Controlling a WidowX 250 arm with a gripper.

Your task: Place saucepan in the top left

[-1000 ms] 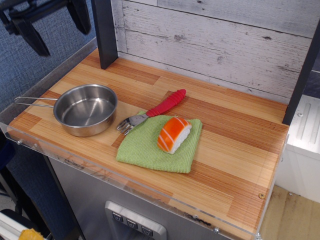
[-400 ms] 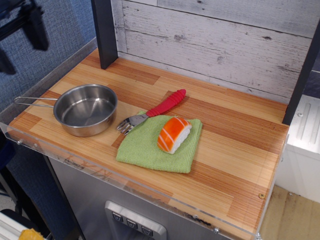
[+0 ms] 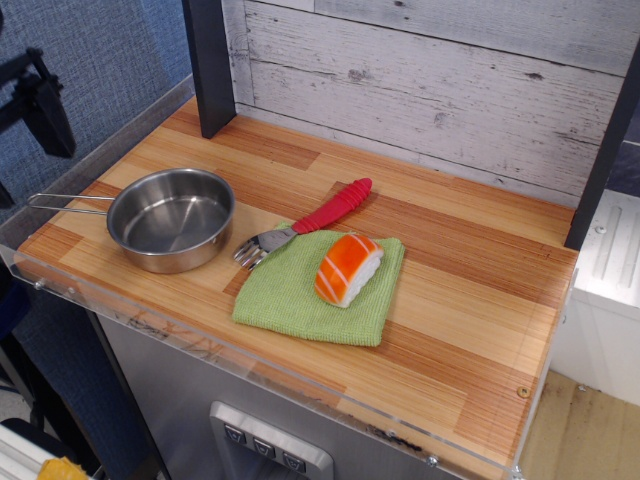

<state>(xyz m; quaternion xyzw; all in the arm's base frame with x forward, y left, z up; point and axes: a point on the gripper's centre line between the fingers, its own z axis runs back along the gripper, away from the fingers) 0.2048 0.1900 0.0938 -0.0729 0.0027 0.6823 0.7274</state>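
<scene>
Saucepan (image 3: 171, 218) sits upright at the near left of the worktop (image 3: 470, 330), empty, its thin wire loop handle (image 3: 68, 203) pointing off toward the left edge. Not yet in the top left; that back corner, by the dark post (image 3: 210, 65), lies bare behind it.

Gripper (image 3: 40, 105): only a dark part shows at the far left edge of the frame, above and left of the saucepan handle, clear of the worktop. Cannot tell whether its jaws stand apart or together. It holds nothing that can be seen.

Neighbours: red-handled fork (image 3: 308, 225) just right of the saucepan, tines near its wall but apart from it, as far as can be told. Tines rest at the corner of a green cloth (image 3: 300, 295); an orange-and-white sushi piece (image 3: 347, 268) lies on the cloth.

Handling, as judgement:
- Thin polished steel, likely light and stiff; will not deform under a pinch.
- Surface glossy, likely slippery; a shallow bite on the rim could slide.
- Wire handle is slender and springy-looking; a hold far out on it would probably let the pan droop or swing.
- Better hold: the rim wall, one finger inside and one outside, on the left or back side away from the fork.
- Route to the back left corner looks open; the post is the thing to mind there.
</scene>
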